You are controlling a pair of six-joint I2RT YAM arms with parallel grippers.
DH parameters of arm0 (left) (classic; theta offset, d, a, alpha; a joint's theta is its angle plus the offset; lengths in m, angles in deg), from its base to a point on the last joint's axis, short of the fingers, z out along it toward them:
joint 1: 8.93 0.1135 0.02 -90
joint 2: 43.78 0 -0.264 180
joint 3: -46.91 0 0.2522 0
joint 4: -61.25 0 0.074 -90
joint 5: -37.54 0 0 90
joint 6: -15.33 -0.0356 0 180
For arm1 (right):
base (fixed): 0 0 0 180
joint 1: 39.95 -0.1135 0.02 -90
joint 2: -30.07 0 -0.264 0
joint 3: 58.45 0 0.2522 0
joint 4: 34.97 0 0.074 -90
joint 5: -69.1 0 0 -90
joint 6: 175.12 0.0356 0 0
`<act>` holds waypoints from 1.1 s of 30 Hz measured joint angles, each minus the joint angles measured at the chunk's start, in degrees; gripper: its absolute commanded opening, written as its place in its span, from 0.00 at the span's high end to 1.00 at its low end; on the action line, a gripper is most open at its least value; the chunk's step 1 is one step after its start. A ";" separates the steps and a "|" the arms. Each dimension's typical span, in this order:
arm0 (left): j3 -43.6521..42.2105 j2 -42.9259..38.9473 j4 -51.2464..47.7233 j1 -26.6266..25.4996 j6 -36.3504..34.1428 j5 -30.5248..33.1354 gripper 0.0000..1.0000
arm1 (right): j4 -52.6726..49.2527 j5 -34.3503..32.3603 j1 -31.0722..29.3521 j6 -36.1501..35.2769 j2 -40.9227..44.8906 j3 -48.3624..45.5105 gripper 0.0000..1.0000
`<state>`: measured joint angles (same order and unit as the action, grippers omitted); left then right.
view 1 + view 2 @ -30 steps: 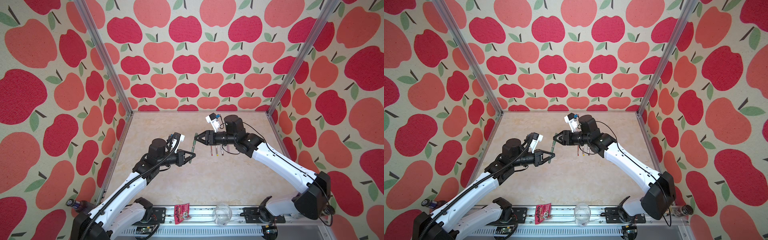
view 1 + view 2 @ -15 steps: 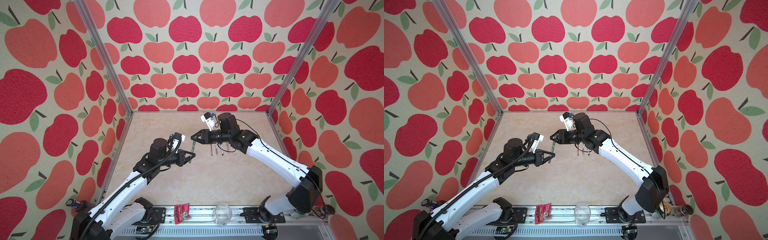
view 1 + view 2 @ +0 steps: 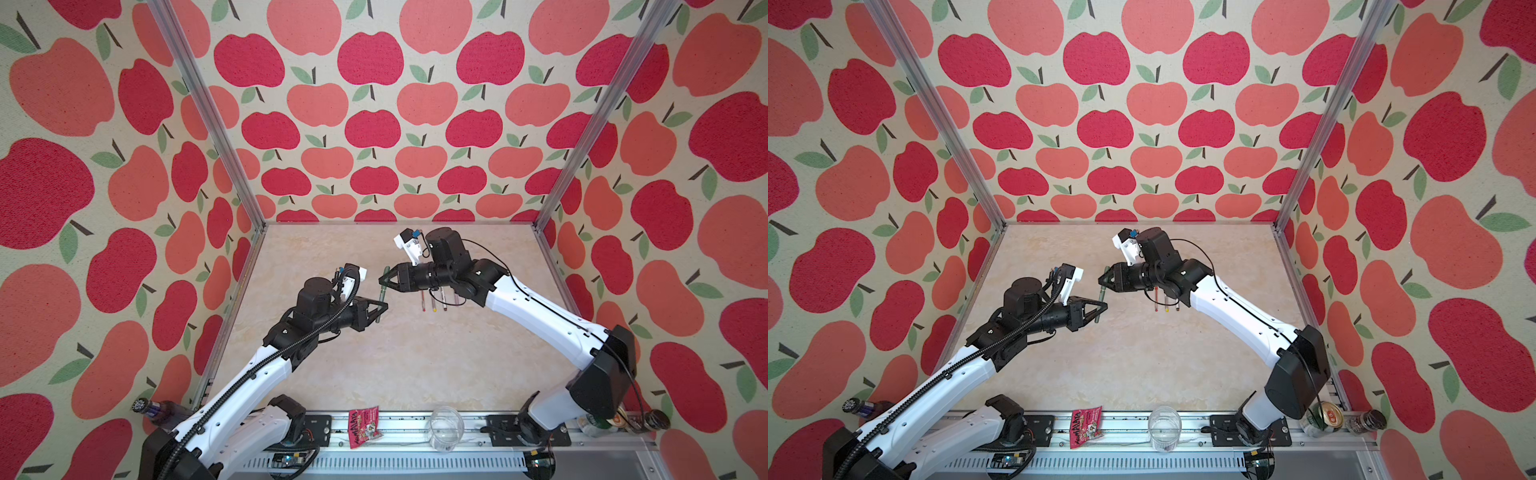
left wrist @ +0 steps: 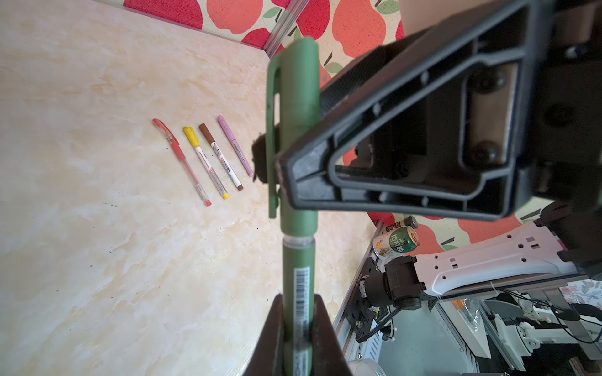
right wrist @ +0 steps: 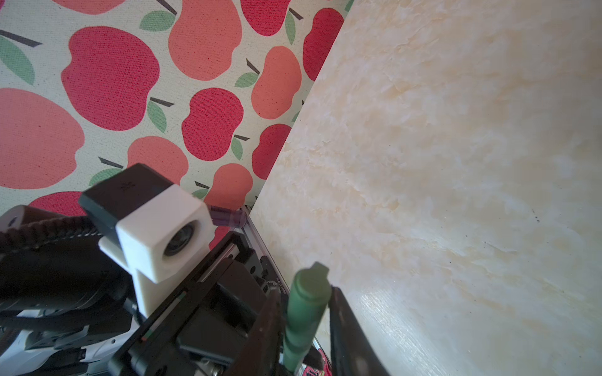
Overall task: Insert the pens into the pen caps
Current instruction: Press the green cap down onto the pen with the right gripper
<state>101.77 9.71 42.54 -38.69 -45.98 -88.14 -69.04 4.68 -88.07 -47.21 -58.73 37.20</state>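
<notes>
left tool (image 3: 382, 308) clamped on green pen (image 4: 298, 280), bracing it mid-air above worktop (image 4: 97, 260) | right tool (image 3: 384, 282) straddling cap (image 4: 294, 123), nearly closed, grip unclear | seam gap showing, probably pressing cap home next

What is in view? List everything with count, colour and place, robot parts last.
Dark green plastic marker pen: 1, green, in the air between the claws.
Dark green plastic pen cap: 1, green, on that pen's end.
Red capped pen: 1, red, on the table at the end of a row of four.
White pen with yellow cap: 1, beside the red one.
White pen with brown cap: 1, next along.
Lilac capped pen: 1, other end of the row.
Beige marbled tabletop: 1.
Red snack packet: 1, front rail.
Clear plastic cup: 1, front rail.
Green drink can: 1, front right corner.
Dark bottle: 1, front left corner.
Left claw: black, shut on the pen's barrel.
Right claw: black, fingers flanking the cap.
</notes>
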 measured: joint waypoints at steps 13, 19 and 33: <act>0.17 -0.04 0.07 -0.48 -0.39 3.13 0.94 | 0.70 0.46 -0.26 1.09 -0.66 0.52 0.95; 1.73 0.17 -0.63 -0.48 -0.42 4.94 0.94 | 2.32 0.42 -0.26 1.16 -1.07 1.09 0.97; 10.69 4.90 -6.12 2.25 -4.26 4.13 0.94 | 7.69 -2.73 -0.20 1.60 -1.07 2.05 1.00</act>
<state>112.46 14.61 36.42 -36.44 -50.25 -84.01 -61.35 1.95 -88.27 -45.62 -59.80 39.25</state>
